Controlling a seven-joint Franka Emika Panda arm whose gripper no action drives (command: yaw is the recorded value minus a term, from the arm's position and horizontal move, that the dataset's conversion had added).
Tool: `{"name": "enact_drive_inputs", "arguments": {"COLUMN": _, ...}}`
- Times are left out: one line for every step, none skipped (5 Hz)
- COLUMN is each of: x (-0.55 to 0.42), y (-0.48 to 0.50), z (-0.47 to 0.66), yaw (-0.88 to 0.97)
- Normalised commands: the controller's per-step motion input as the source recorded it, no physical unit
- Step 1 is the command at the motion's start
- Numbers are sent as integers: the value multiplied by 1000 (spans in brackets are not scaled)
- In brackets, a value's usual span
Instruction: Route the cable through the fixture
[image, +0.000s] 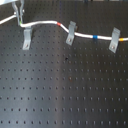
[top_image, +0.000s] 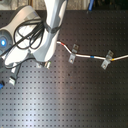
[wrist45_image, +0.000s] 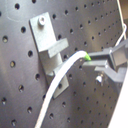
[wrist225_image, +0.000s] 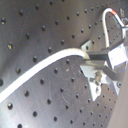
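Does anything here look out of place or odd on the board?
Nothing is damaged or spilled. The cable runs past two leaning clips but lies above the upright fixture, not in its fork; the claw holds it there.

- Cable (wrist225_image: 47, 60): a white cord lying in a long curve over the board, its near end running out of the picture.
- Gripper (wrist225_image: 92, 59): grey fingers (wrist225_image: 107, 56) closed on the cable where the curve ends.
- Far stretch of the cable: it loops onward past the gripper and bears a short red band (wrist225_image: 119, 12).
- Board (wrist225_image: 40, 30): a dark plate with regular rows of small holes.
- Clip (wrist225_image: 95, 76): pale grey metal with a screw, just beside the gripper; its shape is partly hidden.
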Motion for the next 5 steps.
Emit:
{"name": "enact_drive_inputs", "arguments": {"x": 432, "y": 290, "z": 24, "yaw": 126}}
{"name": "enact_drive_inputs", "arguments": {"x": 402, "y": 177, "z": 68, "yaw": 154}}
{"name": "enact_drive_inputs", "arguments": {"x": -55, "y": -78, "z": 92, "yaw": 0}}
{"name": "enact_drive_inputs", "arguments": {"x": -175, "y": -161, "z": 21, "yaw": -71}}
{"name": "enact_drive_inputs", "arguments": {"x": -141, "y": -126, "z": 1, "yaw": -49}}
